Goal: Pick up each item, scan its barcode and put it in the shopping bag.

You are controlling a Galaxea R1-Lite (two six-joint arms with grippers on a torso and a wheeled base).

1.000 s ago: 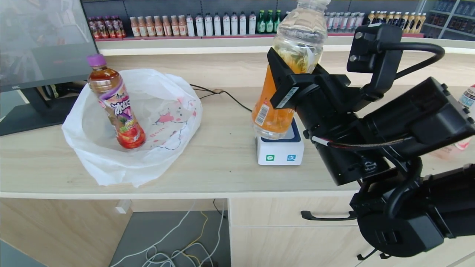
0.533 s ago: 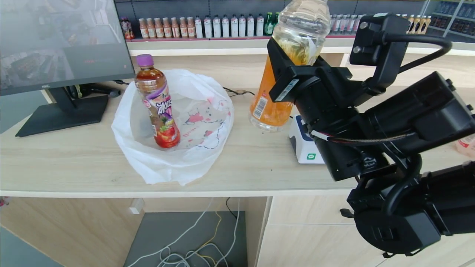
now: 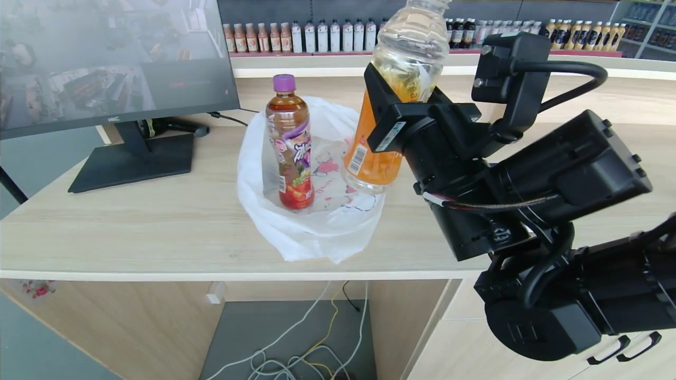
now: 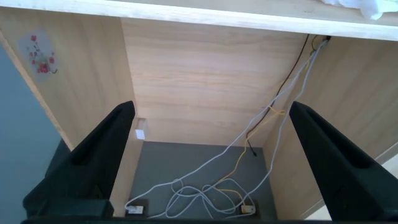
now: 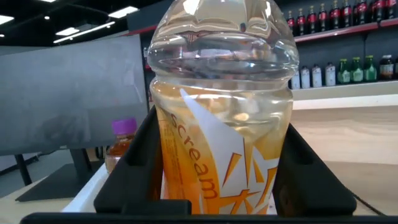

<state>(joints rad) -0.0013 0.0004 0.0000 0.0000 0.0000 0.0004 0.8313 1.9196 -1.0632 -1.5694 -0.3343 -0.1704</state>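
Note:
My right gripper [image 3: 401,100] is shut on an orange drink bottle [image 3: 364,153] with a clear upper part and a barcode on its label. It holds the bottle tilted over the right rim of the white shopping bag [image 3: 317,232] on the counter. A tea bottle with a purple cap [image 3: 289,142] stands upright inside the bag, just left of the held bottle. The right wrist view has the orange bottle [image 5: 224,124] between the fingers of the right gripper [image 5: 224,180], with the purple-capped bottle [image 5: 121,140] behind. My left gripper [image 4: 211,162] hangs open below the counter's edge.
A monitor [image 3: 105,53] on a black stand [image 3: 137,158] sits at the counter's left. Shelves of bottles [image 3: 317,37] line the back wall. Loose cables [image 3: 296,343] lie on the floor under the counter, and drawer handles [image 3: 623,351] are at the lower right.
The head view has swung left along the counter. My right gripper has carried the orange bottle from above the white scanner box to the bag's right rim; the scanner has left the picture.

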